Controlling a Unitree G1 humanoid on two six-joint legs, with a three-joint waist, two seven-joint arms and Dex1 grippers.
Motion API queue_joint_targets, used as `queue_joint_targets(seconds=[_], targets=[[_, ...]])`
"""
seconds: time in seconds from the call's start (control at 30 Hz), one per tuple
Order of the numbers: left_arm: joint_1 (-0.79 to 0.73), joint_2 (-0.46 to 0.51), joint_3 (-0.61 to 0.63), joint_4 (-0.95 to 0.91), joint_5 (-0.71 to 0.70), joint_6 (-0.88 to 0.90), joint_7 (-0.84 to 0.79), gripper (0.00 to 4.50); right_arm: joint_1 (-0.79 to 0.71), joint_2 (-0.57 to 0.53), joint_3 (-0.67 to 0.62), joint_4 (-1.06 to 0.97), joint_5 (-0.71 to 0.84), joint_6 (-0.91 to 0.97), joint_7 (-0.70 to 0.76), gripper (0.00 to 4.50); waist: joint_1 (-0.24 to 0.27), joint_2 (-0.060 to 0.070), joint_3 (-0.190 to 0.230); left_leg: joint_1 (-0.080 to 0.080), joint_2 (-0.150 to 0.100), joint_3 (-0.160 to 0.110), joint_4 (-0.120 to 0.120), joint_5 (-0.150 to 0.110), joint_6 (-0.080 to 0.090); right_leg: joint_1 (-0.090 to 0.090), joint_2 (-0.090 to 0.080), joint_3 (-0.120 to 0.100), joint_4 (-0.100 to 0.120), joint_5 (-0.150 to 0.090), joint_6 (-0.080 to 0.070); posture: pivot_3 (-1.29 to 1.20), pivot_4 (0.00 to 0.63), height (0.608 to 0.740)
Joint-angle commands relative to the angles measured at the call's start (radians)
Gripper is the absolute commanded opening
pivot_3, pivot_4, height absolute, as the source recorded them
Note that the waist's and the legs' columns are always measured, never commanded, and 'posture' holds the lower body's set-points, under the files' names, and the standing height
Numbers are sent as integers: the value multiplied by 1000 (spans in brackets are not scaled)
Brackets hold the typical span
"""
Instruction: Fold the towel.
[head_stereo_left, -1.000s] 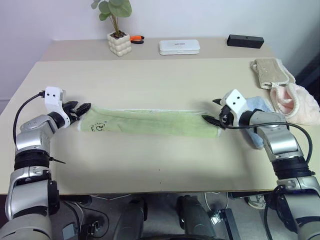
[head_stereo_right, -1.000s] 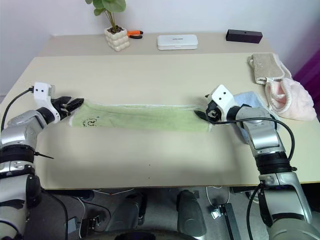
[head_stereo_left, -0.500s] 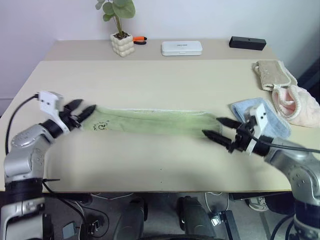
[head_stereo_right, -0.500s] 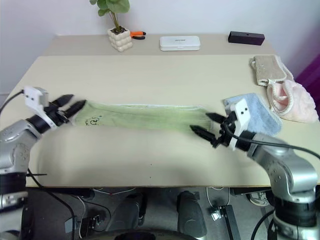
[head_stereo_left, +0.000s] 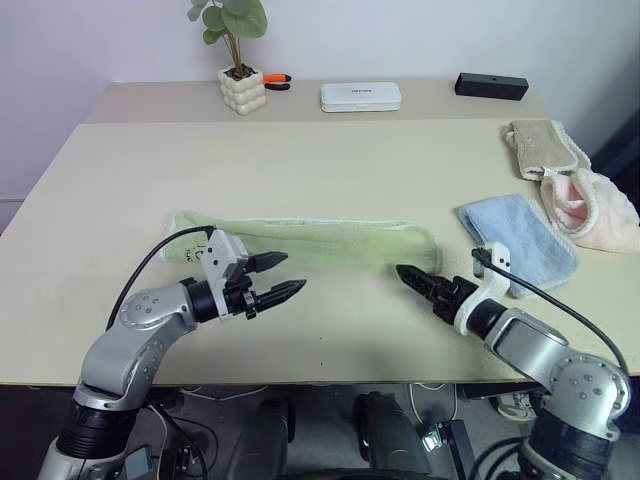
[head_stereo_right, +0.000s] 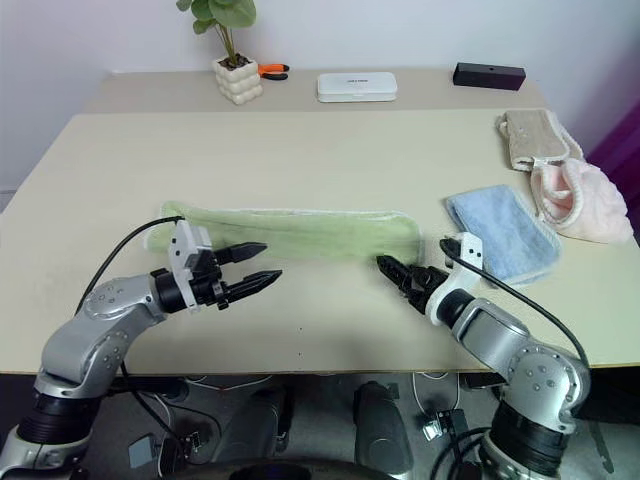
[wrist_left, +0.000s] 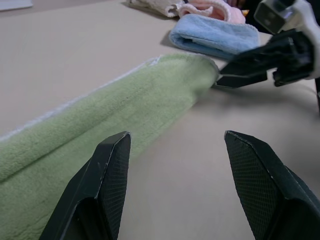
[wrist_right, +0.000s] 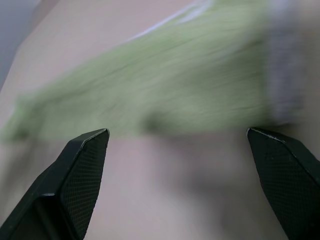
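left tool (head_stereo_left: 282, 276): fingers spread wide, nothing between them, hovering over bare bench just at 6 o'clock of the towel's left half, pointing toward 3 o'clock.
towel (head_stereo_left: 300, 242): lies flat as one long narrow green strip across the middle of the bench (head_stereo_left: 330, 160), running 9 to 3 o'clock. Looks already doubled lengthwise, whitish trim showing along its 12 o'clock edge.
right tool (head_stereo_left: 415, 282): fingers apart, empty, tips just at 5 o'clock of the towel's right end, close to it but not gripping.
done: my read, the lengthwise fold is in; strip is laid out fairly straight.
left: end-to-end folds not yet made, so the towel is nowhere near a compact stack. Roughly halfway at best.
blue towel (head_stereo_left: 520, 240): folded, at 3 o'clock of the green one, near but apart. Not the task's.
hard to see: layer count of the strip can't be confirmed from above. Right wrist view is smeared, so whether that tool's tips touch the bench or the cloth I cannot tell. No tag made out.
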Motion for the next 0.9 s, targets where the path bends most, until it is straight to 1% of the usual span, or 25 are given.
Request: queue_joint_targets(seconds=[0.03, 0.13, 0.17, 0.2, 0.23, 0.27, 0.3, 0.43, 0.47, 0.53, 0.73, 0.83, 0.9], targets=[[-10, -4, 11, -24, -15, -3, 7, 3022, -56, 56, -59, 77, 30, -45, -168, 4491, -3, 0, -1, 0, 0, 0, 0, 0, 0, 0, 0, 0, 0, 0, 0, 0, 150, 738], [-11, -10, 8, -29, -15, -2, 13, 3022, -92, 74, -68, 124, 47, -77, -241, 4491, -2, 0, -3, 1, 0, 0, 0, 0, 0, 1, 0, 0, 0, 0, 0, 0, 150, 738], [-9, -14, 6, -32, -14, -4, 17, 3022, -108, 79, -64, 141, 42, -93, -263, 3957, -1, 0, -3, 1, 0, 0, 0, 0, 0, 1, 0, 0, 0, 0, 0, 0, 150, 738], [-6, -18, 2, -36, -12, -6, 22, 3022, -122, 82, -58, 154, 40, -109, -278, 3692, -1, 0, -3, 1, 0, 0, 0, 0, 0, 1, 0, 0, 0, 0, 0, 0, 150, 738], [-1, -24, -2, -43, -12, -7, 30, 3022, -135, 89, -57, 163, 36, -134, -299, 3220, -1, 0, -3, 1, 0, 0, 0, 0, 0, 1, 0, 0, -1, 0, 0, 0, 150, 738], [4, -31, -7, -51, -12, -7, 37, 3022, -142, 90, -53, 167, 33, -153, -311, 2664, -2, 0, -3, 1, 0, 0, 0, 0, 0, 1, 0, 0, -1, 0, 0, 0, 150, 738], [7, -36, -10, -57, -12, -6, 43, 3022, -145, 88, -50, 170, 34, -168, -320, 2223, -1, 1, -3, 1, 0, 0, 0, 0, 0, 1, 0, 0, -1, 0, 0, 0, 150, 738], [16, -62, -20, -82, -23, 6, 67, 3022, -138, 69, -37, 160, 36, -213, -338, 73, -2, 1, -3, 0, 0, 0, 0, 0, 0, 1, 0, 0, -1, 0, 0, 0, 150, 738], [19, -67, -25, -87, -24, 8, 73, 3022, -134, 56, -33, 150, 35, -220, -336, 25, -2, 1, -3, 0, 0, 0, 0, 0, 0, 1, 0, 0, -1, 0, 0, 0, 150, 738], [28, -81, -42, -91, -21, 10, 81, 3022, -116, -12, -26, 106, 35, -220, -301, 25, 0, 2, -3, 0, 0, 0, 0, 0, 1, 1, 0, 0, -1, 0, 0, 0, 150, 738], [8, -114, -85, -59, -10, -1, 75, 3022, -72, -326, -42, 26, 24, -206, -155, 25, 2, 4, -3, 0, -1, 1, 0, -1, 2, 1, 0, 0, -2, 0, 0, 0, 150, 738], [-8, -123, -95, -43, -10, -3, 70, 3022, -69, -423, -37, 20, 18, -211, -96, 25, -3, 4, -3, 0, 0, 1, 0, -1, 2, 1, 0, 0, -2, -1, -1, 0, 150, 738], [-24, -133, -111, -30, -5, -6, 67, 3022, -88, -519, 12, -6, -2, -202, -13, 25, -3, 5, -3, 0, 0, 1, 0, -1, 2, 1, 0, 0, -2, -1, -1, 0, 150, 738]])
